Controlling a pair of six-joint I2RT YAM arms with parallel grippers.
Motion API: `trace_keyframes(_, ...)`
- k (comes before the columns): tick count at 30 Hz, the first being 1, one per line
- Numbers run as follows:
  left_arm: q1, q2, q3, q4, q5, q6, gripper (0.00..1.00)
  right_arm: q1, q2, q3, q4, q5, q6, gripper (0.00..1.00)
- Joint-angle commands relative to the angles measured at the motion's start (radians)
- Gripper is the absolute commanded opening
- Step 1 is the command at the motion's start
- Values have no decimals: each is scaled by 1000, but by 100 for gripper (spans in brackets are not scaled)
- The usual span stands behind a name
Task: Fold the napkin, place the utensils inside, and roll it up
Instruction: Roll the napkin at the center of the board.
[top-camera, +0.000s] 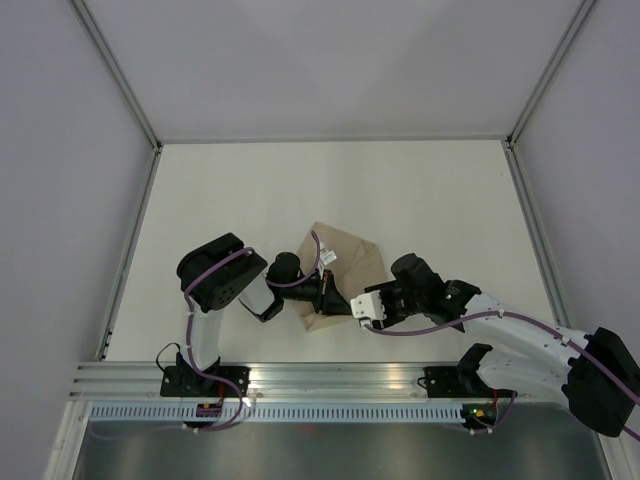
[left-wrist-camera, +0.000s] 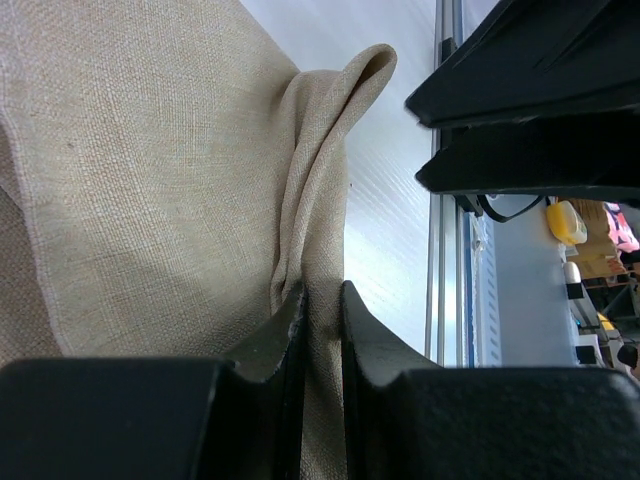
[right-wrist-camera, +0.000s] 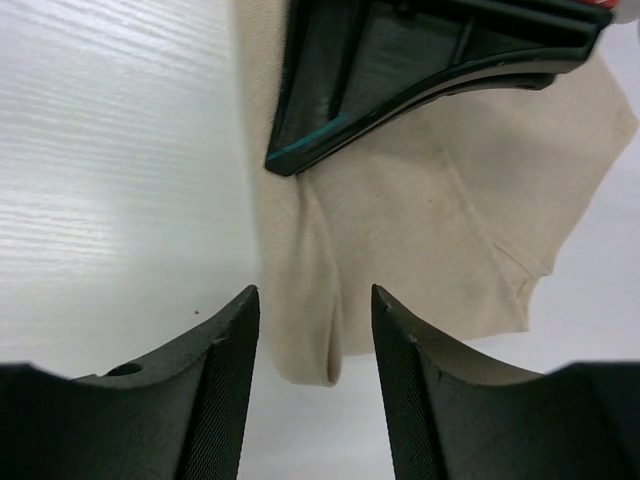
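Top external: arms inward, left claw (top-camera: 330, 297) tight on napkin (top-camera: 350, 255), right claw (top-camera: 362, 306) wide.

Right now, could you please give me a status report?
Left gripper shut on the napkin, pinching a fold. Right gripper open, straddling its edge. Utensils not in view.

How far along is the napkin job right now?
The napkin is folded over into layers on the table, so folding looks begun. In hand: the left hand pinches a raised fold, and the right hand stands open at its edge. No utensils show in any view, so placing them, if not done, and rolling remain.
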Motion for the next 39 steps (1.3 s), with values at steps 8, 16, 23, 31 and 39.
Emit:
trace_keyframes(8,-4,27,-4,-75,19,45,2,0,10,-140,87,16,-49,54)
trace_keyframes(16,-2,13,-8,-93,22,61,2,1,28,-235,298,84,-63,53)
trace_keyframes(23,-1,8,-5,-113,27,79,2,1,31,-252,372,99,-66,51)
trace_keyframes(31,-2,7,-1,-118,42,85,2,4,52,-278,429,118,-117,53)
trace_keyframes(39,-1,13,7,-120,53,90,2,6,118,-292,454,113,-169,51)
